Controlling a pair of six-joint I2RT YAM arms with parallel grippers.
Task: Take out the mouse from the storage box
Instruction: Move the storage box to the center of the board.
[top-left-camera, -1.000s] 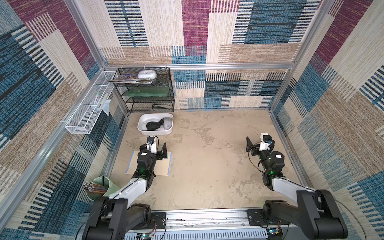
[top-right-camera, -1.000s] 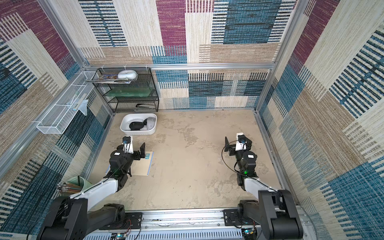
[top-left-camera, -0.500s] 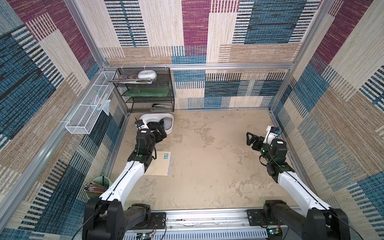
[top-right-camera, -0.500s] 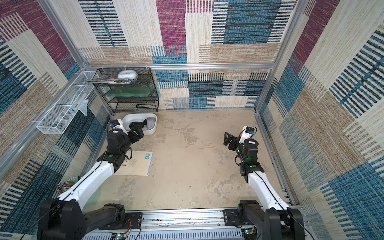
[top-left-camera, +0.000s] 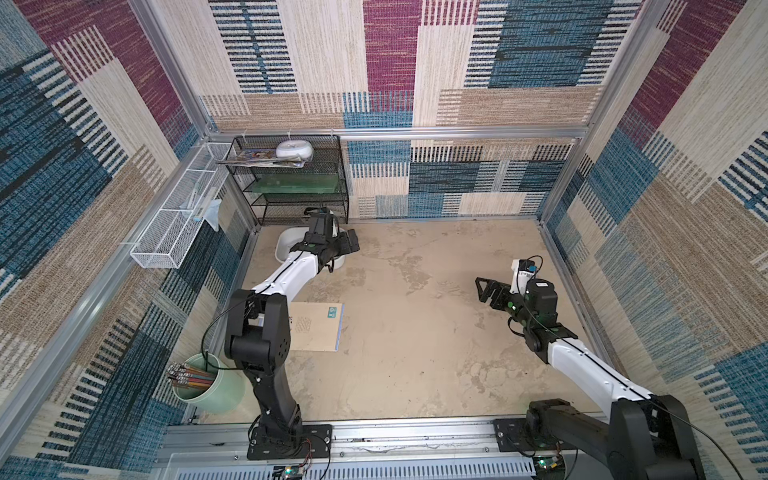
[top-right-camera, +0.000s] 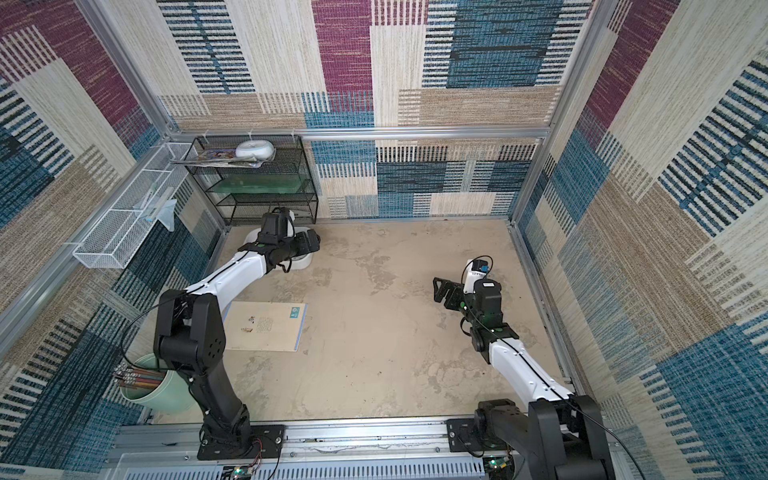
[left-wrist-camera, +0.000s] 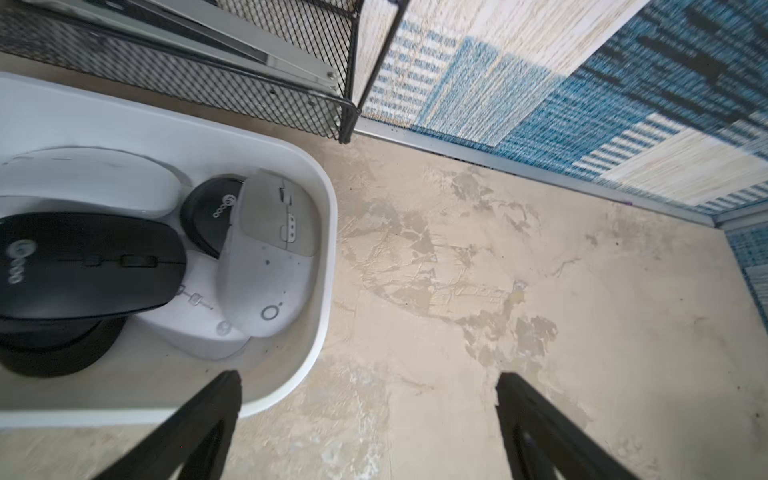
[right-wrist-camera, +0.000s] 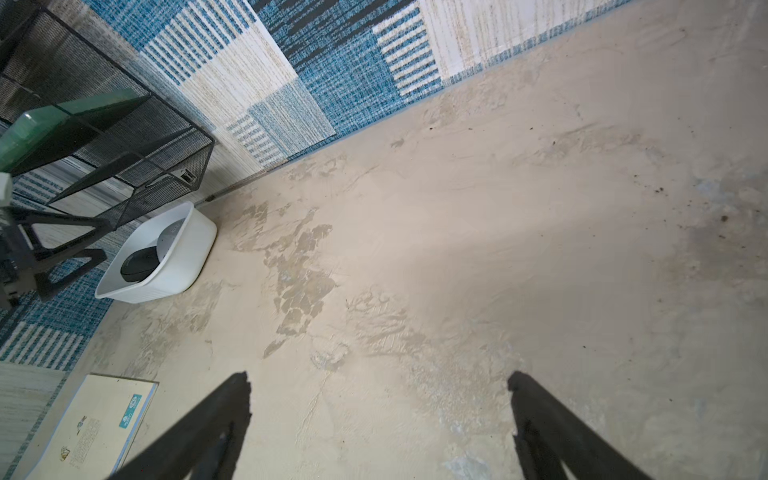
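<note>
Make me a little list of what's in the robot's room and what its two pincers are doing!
storage box: white tub on the floor, next to the black rack
black mouse: inside the box, on top of the pile
pale grey mouse: inside, by the box's end wall
left pincer: open, empty, above the box's edge
right pincer: open, empty, over bare floor
notebook: lying flat on the floor

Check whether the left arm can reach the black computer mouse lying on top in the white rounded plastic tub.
Probably yes. The left gripper hangs open beside the white plastic tub, and the black computer mouse lies uncovered on top of the pile; nothing stands between them.
</note>
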